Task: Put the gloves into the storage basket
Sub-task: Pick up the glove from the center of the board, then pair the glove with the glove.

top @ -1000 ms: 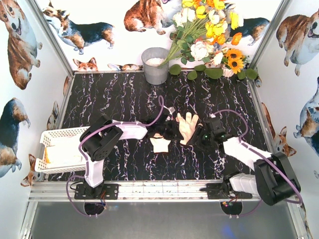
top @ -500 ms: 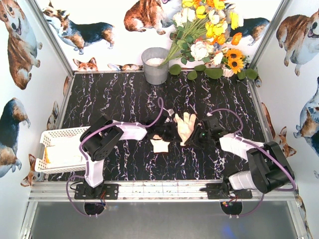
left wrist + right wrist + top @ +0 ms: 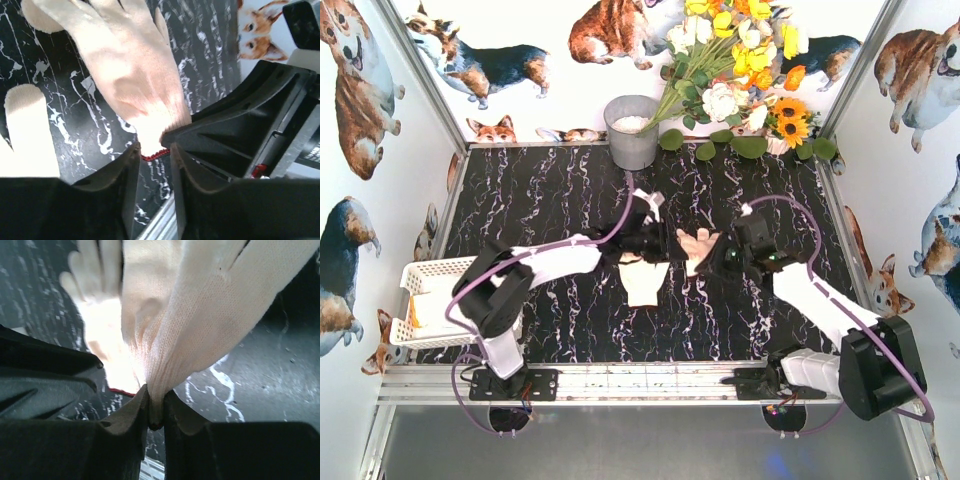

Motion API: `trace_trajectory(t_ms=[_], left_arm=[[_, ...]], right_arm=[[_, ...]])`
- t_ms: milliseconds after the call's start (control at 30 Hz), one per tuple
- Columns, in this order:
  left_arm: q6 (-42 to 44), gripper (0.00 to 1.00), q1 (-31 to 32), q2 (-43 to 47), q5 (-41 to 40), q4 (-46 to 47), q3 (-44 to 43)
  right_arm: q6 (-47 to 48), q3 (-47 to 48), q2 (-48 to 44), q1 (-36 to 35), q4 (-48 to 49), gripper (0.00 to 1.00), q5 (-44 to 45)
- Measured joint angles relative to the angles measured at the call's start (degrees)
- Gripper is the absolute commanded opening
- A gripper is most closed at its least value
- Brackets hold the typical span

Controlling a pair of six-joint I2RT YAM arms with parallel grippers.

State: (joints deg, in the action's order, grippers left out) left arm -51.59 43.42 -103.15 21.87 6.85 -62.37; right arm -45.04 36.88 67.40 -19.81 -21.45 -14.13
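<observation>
Cream glove [image 3: 696,243]: centre of frame, on or just off the bench [image 3: 550,190], cuff pinched tight in the right claw [image 3: 156,410].
Left claw [image 3: 155,150]: fingers a sliver apart at the same red-trimmed cuff; whether it grips cannot be told.
White glove [image 3: 645,283]: flat, just below the left claw.
Basket [image 3: 445,266]: far left edge, well apart.
Likely hazards: both claws tugging one cuff; the thin pinch slipping in transit; arms crossing and colliding.
</observation>
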Motion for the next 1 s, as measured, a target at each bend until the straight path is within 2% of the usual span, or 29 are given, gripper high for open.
trace_trajectory(t_ms=[133, 367, 700, 1000], left_arm=[[0.7, 0.45, -1.0, 5.4, -1.4, -1.6, 0.9], [3.9, 0.55, -5.9, 15.5, -4.6, -6.2, 4.4], [10.8, 0.58, -18.4, 25.0, -6.7, -15.3, 8.1], [14.3, 0.59, -25.8, 29.0, -5.8, -19.7, 9.2]], right_arm=[[0.0, 4.2, 1.0, 0.0, 0.2, 0.05, -0.9], [-0.7, 9.5, 7.5, 0.0, 2.2, 0.03, -3.1], [-3.1, 23.0, 20.7, -0.2, 6.7, 0.00, -7.0], [-3.0, 38.1, 29.9, -2.1, 7.4, 0.00, -7.8]])
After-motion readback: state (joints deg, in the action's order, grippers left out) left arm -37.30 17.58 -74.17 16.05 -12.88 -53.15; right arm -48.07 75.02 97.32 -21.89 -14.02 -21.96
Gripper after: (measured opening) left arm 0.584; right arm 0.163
